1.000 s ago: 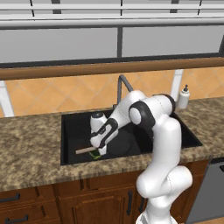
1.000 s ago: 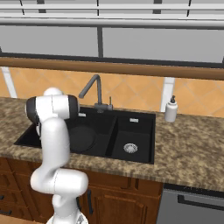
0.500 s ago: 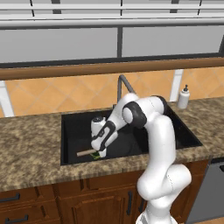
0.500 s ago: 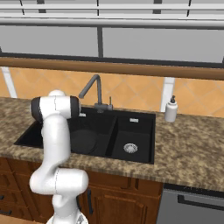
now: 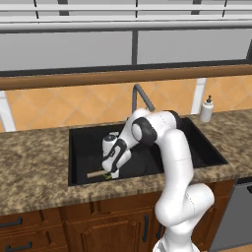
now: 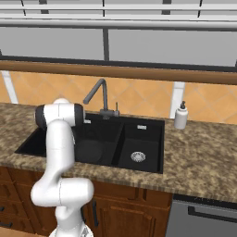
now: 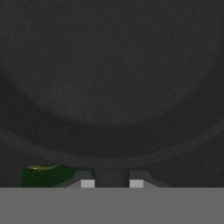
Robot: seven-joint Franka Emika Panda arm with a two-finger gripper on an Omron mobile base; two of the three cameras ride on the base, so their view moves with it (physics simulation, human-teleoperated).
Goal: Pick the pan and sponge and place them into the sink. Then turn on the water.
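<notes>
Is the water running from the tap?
No, it is off. No stream falls from the faucet, and the right bowl of the sink looks dry around its silver drain.

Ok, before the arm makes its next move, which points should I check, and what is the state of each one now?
1. The pan lies in the left bowl of the sink: ok.
2. The sponge is down in that bowl, by the pan handle: ok.
3. Jaws released from the things: not ok, they are shut; whether they grip anything: cannot tell.
4. Water runs from the faucet: not ok, no stream.
5. The soap bottle stands apart from the faucet: ok.
</notes>
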